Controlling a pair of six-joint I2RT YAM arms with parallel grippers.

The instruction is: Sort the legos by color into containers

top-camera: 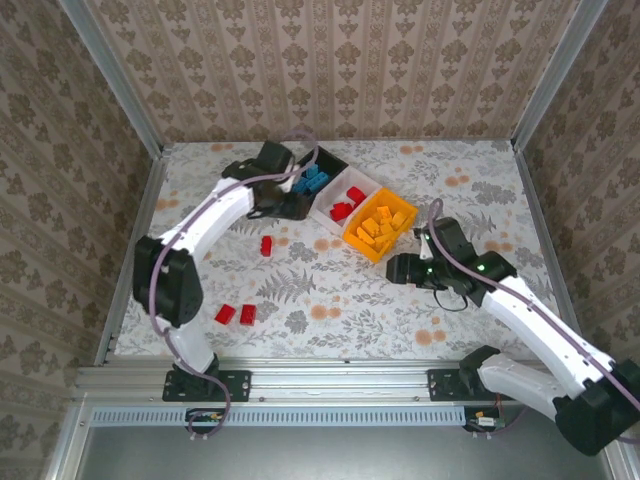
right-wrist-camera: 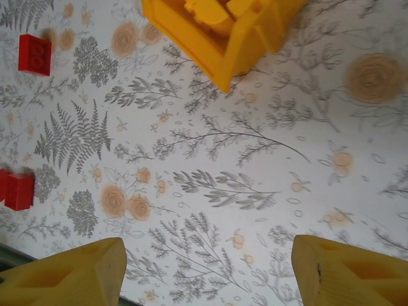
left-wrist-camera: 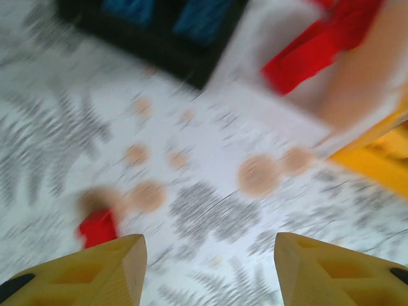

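Legos loose on the table: three overhead, one from the left wrist.

a small robot test booth in a lab, not a lived-in room. a table under a floral-print sheet is boxed in behind and on both sides by wallpapered panels set in bare aluminium posts. along the table's near edge, an aluminium rail carries the left arm's base and the right arm's base, both bolted down.

Bright, even light with soft shadows; left wrist view motion-blurred (others sharp).
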